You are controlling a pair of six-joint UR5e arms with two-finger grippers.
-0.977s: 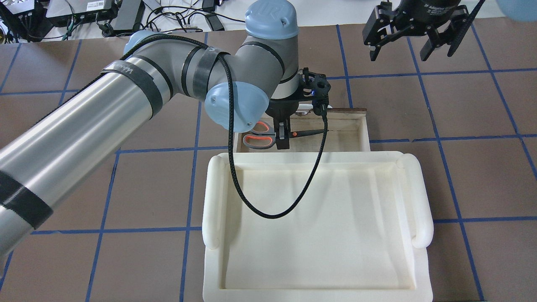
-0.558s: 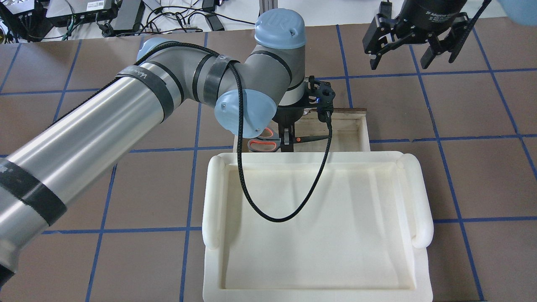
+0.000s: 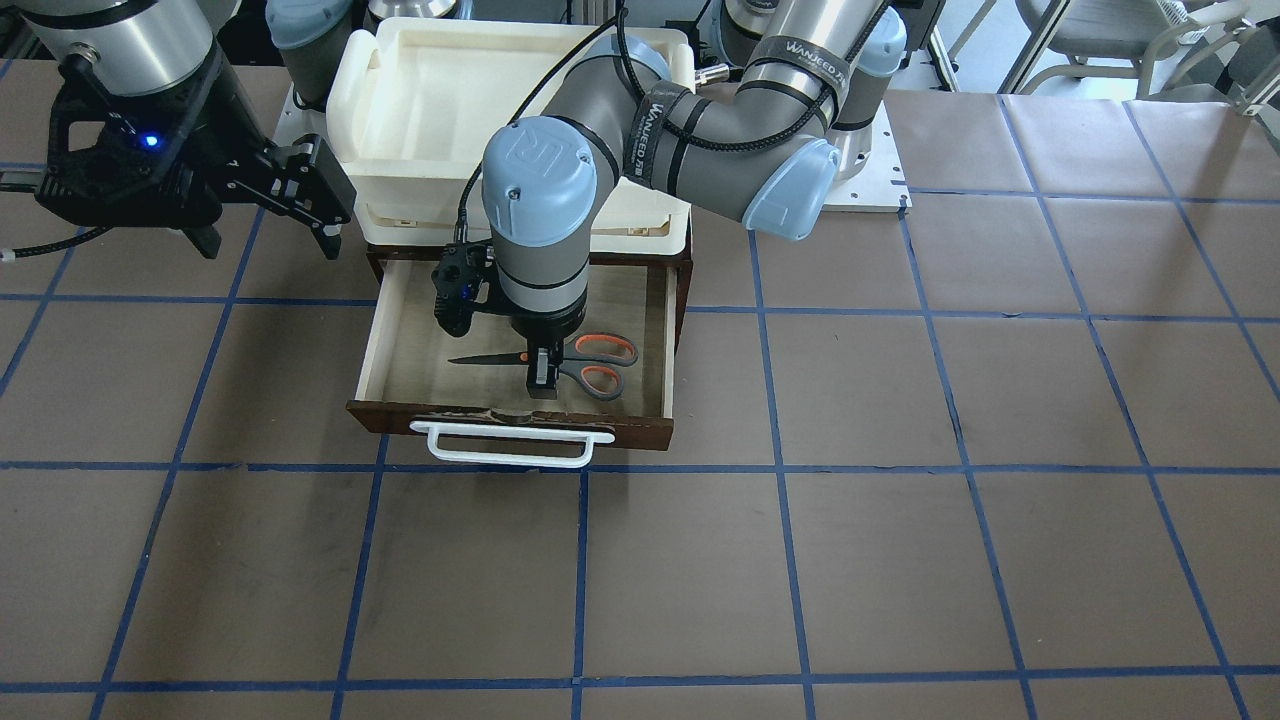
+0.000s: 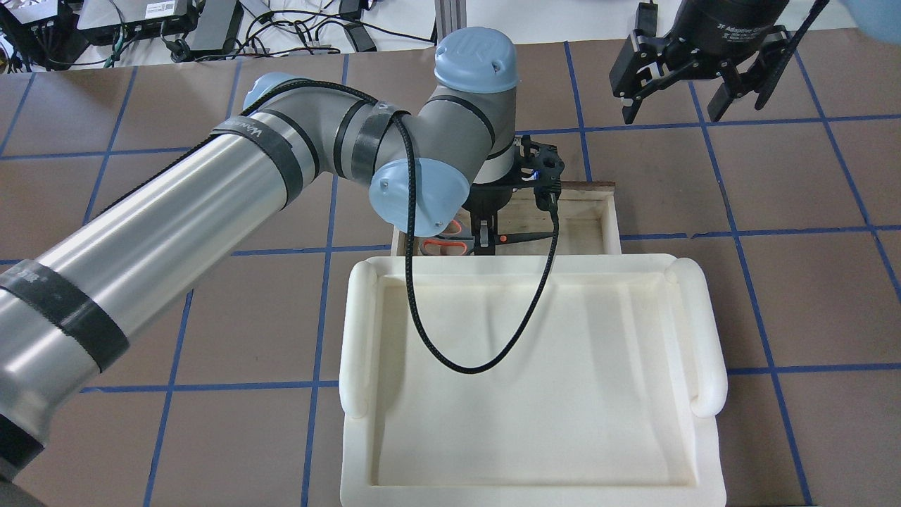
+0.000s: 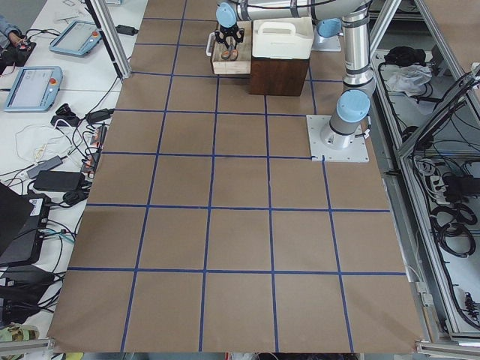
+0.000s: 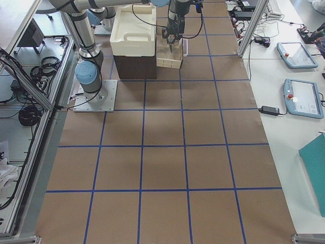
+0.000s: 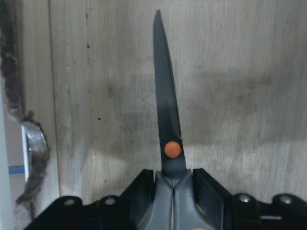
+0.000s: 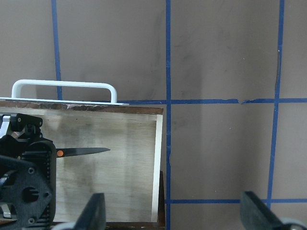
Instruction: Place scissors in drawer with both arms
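The scissors (image 3: 590, 366) have grey blades, an orange pivot and orange-lined loops. They lie level inside the open dark brown drawer (image 3: 376, 345), whose white bar handle (image 3: 510, 452) is on its front. My left gripper (image 3: 541, 380) points straight down into the drawer and is shut on the scissors just behind the pivot. The left wrist view shows the blades (image 7: 167, 105) closed, low over the pale plywood floor; I cannot tell if they touch it. My right gripper (image 4: 686, 109) is open and empty, raised beside the drawer's far right corner.
A white foam tray (image 4: 355, 338) sits on top of the dark cabinet (image 5: 279, 75), over the drawer's back part. The left arm's black cable (image 4: 479, 362) hangs in a loop over the tray. Brown table paper with blue tape lines (image 3: 780, 465) surrounds the cabinet.
My left arm has gone down into the drawer with the scissors, shifting slightly right in the overhead view. The right gripper has stayed open and has barely moved.
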